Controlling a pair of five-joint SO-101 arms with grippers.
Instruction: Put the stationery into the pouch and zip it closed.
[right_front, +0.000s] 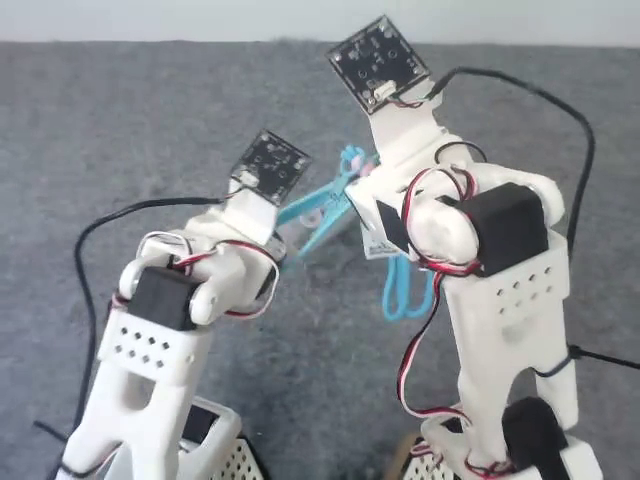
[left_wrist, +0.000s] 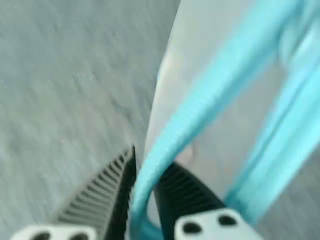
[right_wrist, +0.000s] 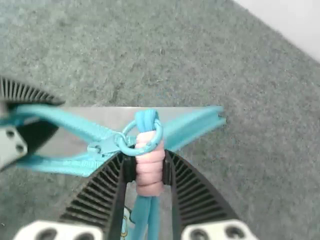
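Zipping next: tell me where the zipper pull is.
In the right wrist view the zipper pull is clamped in the right gripper, partway along the pouch; the left gripper grips its edge.

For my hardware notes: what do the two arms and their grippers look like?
The left arm and right arm are white plastic shells with rows of small holes, black motor blocks and red, white and black wire loops; black cables trail off. The left gripper and right gripper have black ribbed fingers on white bases.

no legible txt, labels, nos.
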